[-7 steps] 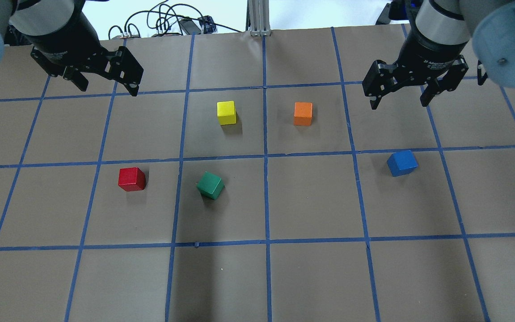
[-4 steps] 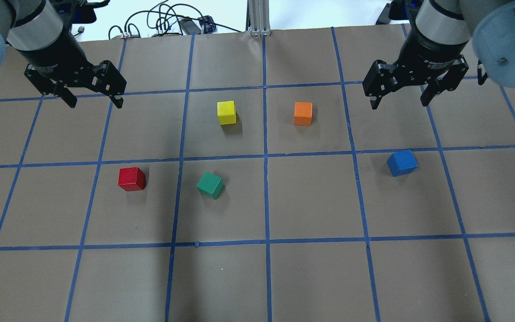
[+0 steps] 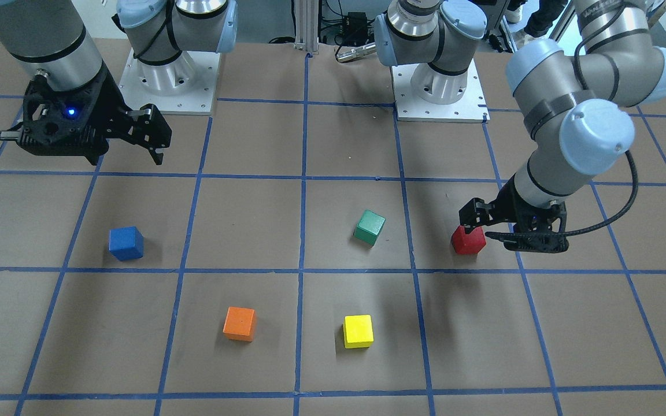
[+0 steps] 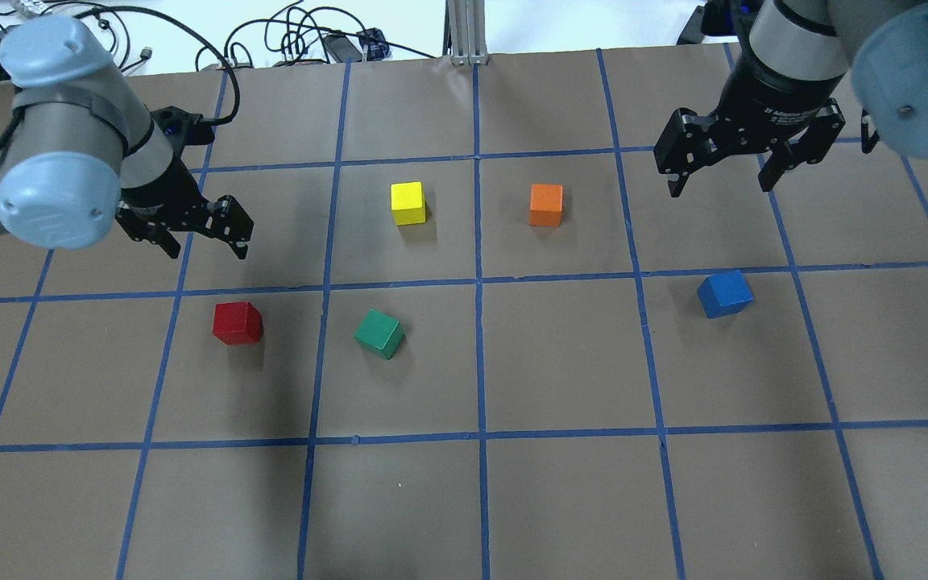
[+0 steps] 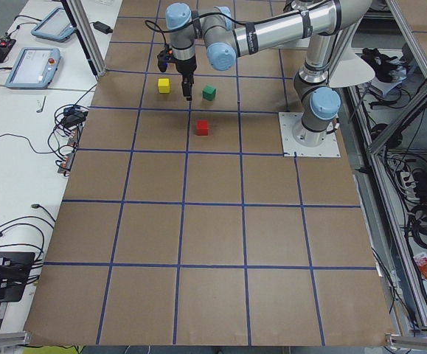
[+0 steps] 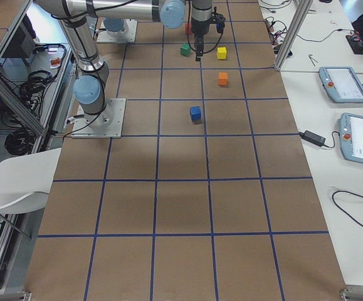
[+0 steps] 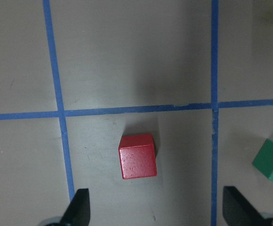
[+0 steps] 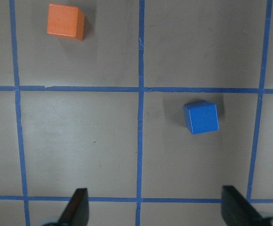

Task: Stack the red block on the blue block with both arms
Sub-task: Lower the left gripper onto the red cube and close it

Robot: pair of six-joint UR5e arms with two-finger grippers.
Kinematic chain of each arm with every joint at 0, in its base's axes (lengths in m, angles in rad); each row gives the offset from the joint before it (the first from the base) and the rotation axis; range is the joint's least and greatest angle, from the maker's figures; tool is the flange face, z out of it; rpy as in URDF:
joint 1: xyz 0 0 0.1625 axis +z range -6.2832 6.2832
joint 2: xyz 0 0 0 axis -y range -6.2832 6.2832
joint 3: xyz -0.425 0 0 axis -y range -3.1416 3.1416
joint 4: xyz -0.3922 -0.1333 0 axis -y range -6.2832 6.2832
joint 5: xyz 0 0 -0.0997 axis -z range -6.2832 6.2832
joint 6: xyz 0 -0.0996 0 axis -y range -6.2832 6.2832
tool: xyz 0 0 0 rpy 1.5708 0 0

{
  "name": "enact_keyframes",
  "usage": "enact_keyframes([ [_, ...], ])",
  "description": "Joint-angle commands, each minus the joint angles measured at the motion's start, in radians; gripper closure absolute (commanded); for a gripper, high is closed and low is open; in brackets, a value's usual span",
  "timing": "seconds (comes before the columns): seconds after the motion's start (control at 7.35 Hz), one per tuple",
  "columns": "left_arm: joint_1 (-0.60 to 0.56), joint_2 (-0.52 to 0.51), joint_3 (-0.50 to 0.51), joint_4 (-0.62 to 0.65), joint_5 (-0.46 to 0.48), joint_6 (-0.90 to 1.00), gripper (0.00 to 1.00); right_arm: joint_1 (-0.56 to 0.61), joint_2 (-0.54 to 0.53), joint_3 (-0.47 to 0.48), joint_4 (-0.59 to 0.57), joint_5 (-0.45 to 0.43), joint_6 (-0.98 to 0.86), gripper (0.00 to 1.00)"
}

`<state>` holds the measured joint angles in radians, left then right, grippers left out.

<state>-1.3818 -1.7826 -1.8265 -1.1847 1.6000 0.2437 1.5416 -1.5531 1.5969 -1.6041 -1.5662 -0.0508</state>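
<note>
Left hand (image 4: 208, 248): open wide, empty, near red block (image 4: 237, 323).
Right hand (image 4: 719, 187): open wide, empty.
Blue block (image 4: 724, 293): far from red block.

Seeing left gripper (image 4: 208, 251) hanging with jaws spread wide, just above the red block (image 4: 238, 323) in frame and not touching it. Seeing right gripper (image 4: 719, 190) hanging spread too, well apart from the blue block (image 4: 725, 293). Seeing green block (image 4: 379, 333), yellow block (image 4: 408, 203) and orange block (image 4: 545, 205) sitting singly between them.
</note>
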Motion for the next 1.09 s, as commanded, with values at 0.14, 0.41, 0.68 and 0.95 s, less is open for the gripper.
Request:
enact_keyframes([
  [0.14, 0.074, -0.052, -0.143, 0.152, 0.000, 0.058, 0.00, 0.002, -0.001, 0.000, -0.002, 0.001, 0.002, 0.00],
  [0.41, 0.076, -0.076, -0.204, 0.236, -0.002, 0.045, 0.00, 0.002, -0.001, 0.000, -0.002, 0.002, 0.000, 0.00],
  [0.68, 0.076, -0.084, -0.221, 0.263, -0.009, 0.058, 0.17, 0.000, -0.001, 0.000, -0.004, 0.002, 0.000, 0.00],
  [0.95, 0.066, -0.086, -0.217, 0.261, -0.011, 0.071, 0.96, 0.000, -0.001, 0.000, -0.005, 0.002, 0.000, 0.00],
])
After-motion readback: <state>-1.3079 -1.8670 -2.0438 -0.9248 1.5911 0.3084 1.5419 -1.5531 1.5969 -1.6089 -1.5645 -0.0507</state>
